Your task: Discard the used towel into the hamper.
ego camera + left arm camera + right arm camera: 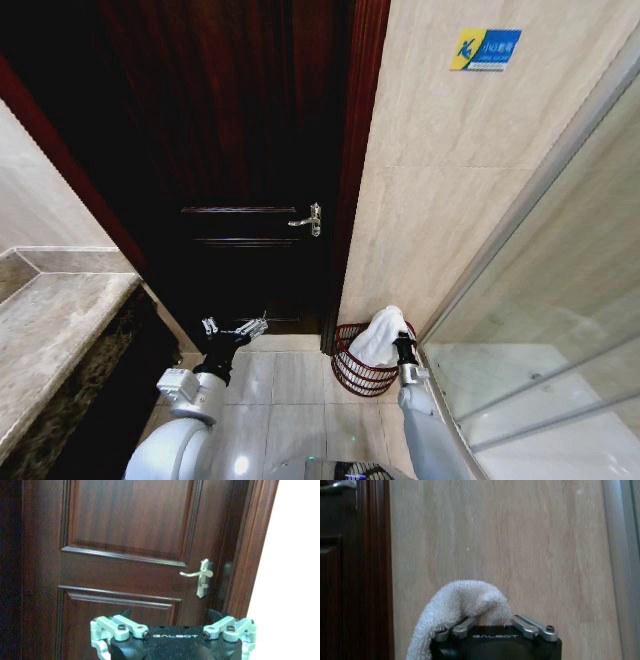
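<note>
**Operator:** From the left: my left gripper [236,327] is spread wide with nothing in it, idle before the dark wooden panelled door [125,536]. My right gripper [404,345] is clenched on the white terry towel [380,335], held over the round reddish-brown slatted hamper [360,375].

**Supervisor:** Risk?

**Operator:** In my judgement, releasing near the rim could leave the towel draped outside

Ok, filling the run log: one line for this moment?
right gripper: shut on towel | towel: over hamper | left gripper: open, idle near door
</note>
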